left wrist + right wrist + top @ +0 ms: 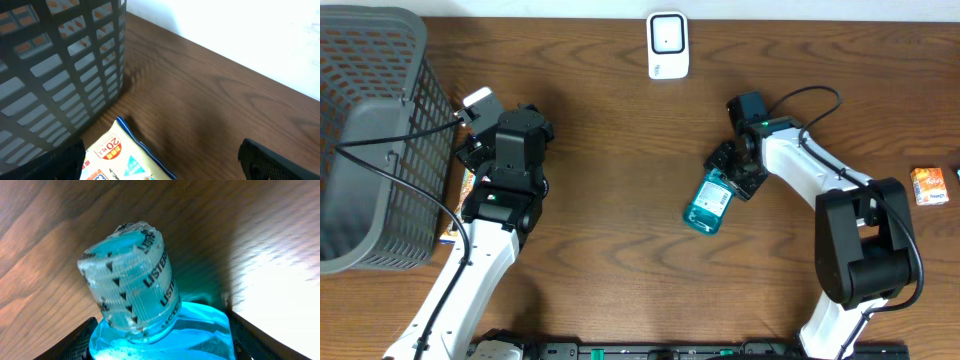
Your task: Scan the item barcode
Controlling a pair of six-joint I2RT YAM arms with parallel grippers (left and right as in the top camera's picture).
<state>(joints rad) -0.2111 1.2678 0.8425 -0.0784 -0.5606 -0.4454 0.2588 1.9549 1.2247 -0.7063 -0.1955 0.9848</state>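
Note:
A blue mouthwash bottle [709, 201] lies on the wooden table, cap toward the right arm. My right gripper [732, 172] is at its cap end. In the right wrist view the clear-wrapped cap and blue shoulders of the bottle [160, 330] fill the gap, and both black fingers [80, 341] press against its sides. A white scanner [668, 45] stands at the back centre. My left gripper [472, 152] is wide open beside the basket, hovering over a snack packet [120, 160] and holding nothing.
A large grey mesh basket [370, 130] fills the far left, its wall [60, 60] close to the left gripper. A small orange box [928, 186] lies at the right edge. A black cable runs from the left arm over the basket.

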